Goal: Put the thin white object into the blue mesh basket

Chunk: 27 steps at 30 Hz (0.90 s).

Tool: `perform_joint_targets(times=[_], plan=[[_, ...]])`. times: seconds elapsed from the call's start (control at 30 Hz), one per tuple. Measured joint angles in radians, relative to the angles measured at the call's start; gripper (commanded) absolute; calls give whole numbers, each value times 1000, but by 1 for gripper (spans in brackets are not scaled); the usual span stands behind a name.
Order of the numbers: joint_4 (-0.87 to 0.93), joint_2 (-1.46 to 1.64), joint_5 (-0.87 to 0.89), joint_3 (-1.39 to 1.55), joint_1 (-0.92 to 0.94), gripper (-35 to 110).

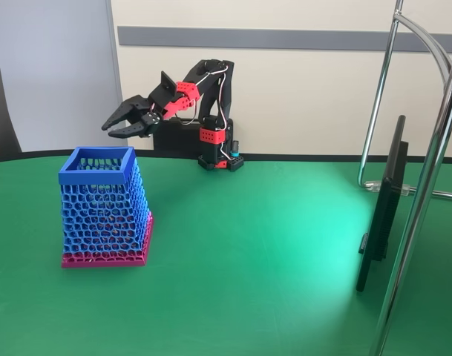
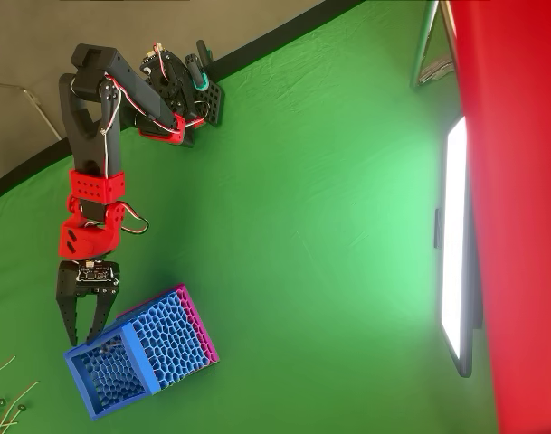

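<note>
Fixed view first: the black and red arm (image 1: pixel 200 100) stands at the far edge of the green table (image 1: pixel 248 245) and reaches to the left of the picture. Its gripper (image 1: pixel 114 126) hangs in the air, above and a little behind the blue mesh basket (image 1: pixel 103 208), well apart from the rim. The two fingers are spread, and I can see nothing between them. The basket stands upright on its pink base. A dark screen (image 1: pixel 381 208) stands on its edge at the right, near some metal poles (image 1: pixel 426 170).

Overhead view next: the gripper (image 2: pixel 83 334) points at the basket (image 2: pixel 139 353), and its fingertips lie over the near edge of the blue rim. The jaws are parted, a moderate gap, and the gap looks empty. Thin white objects (image 2: pixel 5 402) lie on the table at the lower left corner of this picture, beside the basket and apart from the gripper. Several pale strips with small dark knobs are there, so I cannot say which one is meant. Through the mesh I cannot tell whether a strip is already inside the basket.

My judgement of the risks: a strip so slim and flat on the cloth may slip out when the fingers close, or the fingers may take two strips together. The basket is tall and stands between the arm and the strips, so a low swing of the gripper could knock it over. A strip released off-centre could catch on the rim and fall outside.
</note>
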Motion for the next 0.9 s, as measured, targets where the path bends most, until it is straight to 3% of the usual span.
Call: perform_joint_targets(times=[0.5,0.9], plan=[[0,160,97,117,-161,19],[-3,437,351,416,-325,20]])
